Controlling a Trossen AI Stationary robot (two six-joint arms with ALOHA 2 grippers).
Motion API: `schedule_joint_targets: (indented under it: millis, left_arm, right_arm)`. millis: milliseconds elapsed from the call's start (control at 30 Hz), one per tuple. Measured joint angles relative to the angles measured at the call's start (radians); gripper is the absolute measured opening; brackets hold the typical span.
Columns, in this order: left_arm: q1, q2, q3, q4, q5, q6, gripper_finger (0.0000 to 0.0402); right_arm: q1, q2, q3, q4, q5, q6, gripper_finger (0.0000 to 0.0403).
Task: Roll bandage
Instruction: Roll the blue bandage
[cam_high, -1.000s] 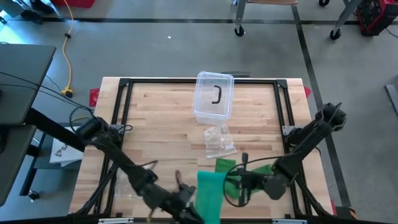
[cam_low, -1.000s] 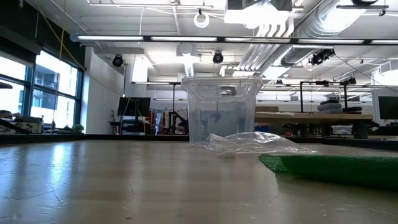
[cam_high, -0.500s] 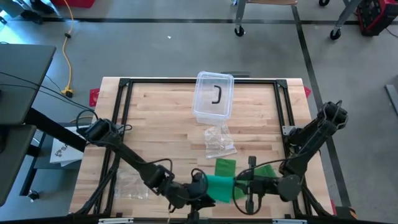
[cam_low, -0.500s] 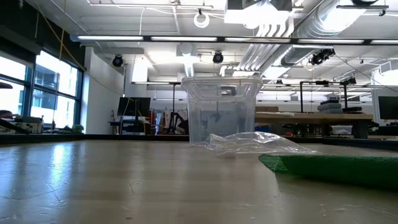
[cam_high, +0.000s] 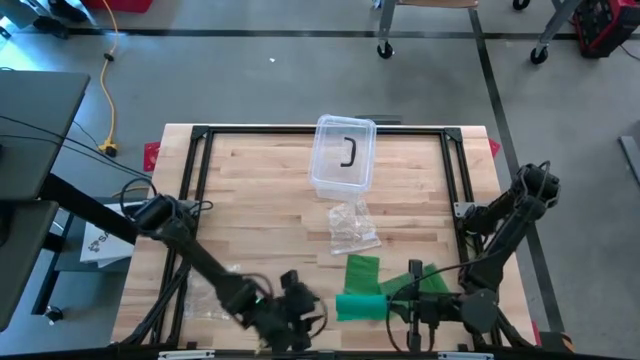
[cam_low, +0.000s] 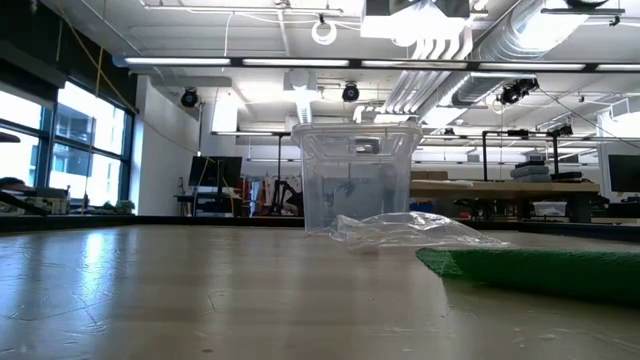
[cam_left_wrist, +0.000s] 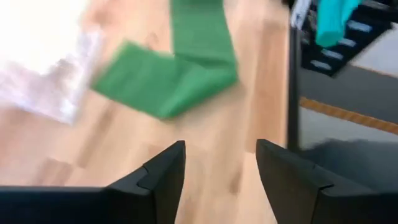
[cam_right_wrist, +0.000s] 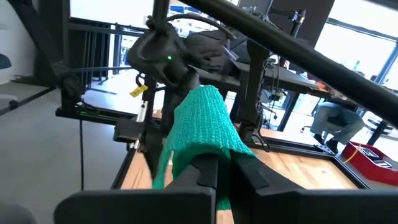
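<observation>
— Pincer first: which one has the bandage?

— Right gripper (cam_right_wrist: 219, 177), fingers clamped together on the green bandage (cam_high: 362, 305). It sits at the near edge of the table (cam_high: 260, 200), and the rolled end of the bandage sticks out from it toward the left arm, lifted off the wood.

— And the left gripper (cam_high: 300, 300)?

— Also at the near edge, just beside that rolled end but apart from it. Its two dark fingers (cam_left_wrist: 163, 174) stand spread with bare wood between them, holding nothing.

— What lies beyond the bandage?

— A flat green strip, darker than the roll and separate from it, runs back toward the clear bin (cam_high: 343, 156), folded over itself on the wood, ending short of the plastic wrapper (cam_high: 353, 227).

— Room to move?

— From the bin out to both side rails of the black frame (cam_high: 196, 160) the boards are bare. Near the bin, only the wrapper lies between it and the flat strip. Both arms crowd the near edge.

— What is in the bin?

— It stands at the far edge, centred, see-through, with a dark curved piece (cam_high: 349, 152) showing inside or on it; I cannot tell which.
</observation>
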Motion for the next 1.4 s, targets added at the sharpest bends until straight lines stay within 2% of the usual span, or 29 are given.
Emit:
schedule_joint_targets:
  millis: [67,167,367,600,700,933,1233,1333,1400]
  left_arm:
    - [-0.033,0.0,-0.003,0.048,-0.113,0.06,0.0195]
    - [-0.045,0.0,-0.03,0.194,-0.162,0.135,0.0193]
    - [-0.016,0.014,-0.163,0.597,-0.115,0.339,0.0185]
    - [0.03,0.017,-0.226,0.807,-0.136,0.459,0.0184]
    - [0.042,0.017,-0.226,0.891,-0.077,0.526,0.0184]
    - [0.039,0.016,-0.226,1.008,-0.049,0.615,0.0184]
    - [0.064,0.089,-0.226,1.143,-0.05,0.595,0.0181]
    - [0.076,0.1,-0.226,1.151,-0.099,0.593,0.016]
    - [0.075,0.098,-0.226,1.143,-0.139,0.609,0.013]
  right_arm:
    - [0.005,0.0,0.0,0.0,0.005,0.0,0.0004]
    - [0.004,0.0,0.0,0.005,0.006,0.0,0.0004]
    - [-0.007,0.0,0.0,0.036,-0.007,-0.024,0.0004]
    - [-0.008,0.0,0.0,0.037,-0.015,-0.021,0.0004]
    - [-0.008,0.0,0.0,0.039,-0.017,-0.033,0.0004]
    - [-0.013,0.0,0.0,0.043,-0.019,-0.036,0.0004]
    - [-0.028,0.001,0.0,0.081,-0.049,-0.045,0.0004]
    - [-0.028,0.001,0.0,0.084,-0.067,-0.042,0.0004]
    - [-0.021,0.001,0.0,0.081,-0.07,-0.042,0.0004]
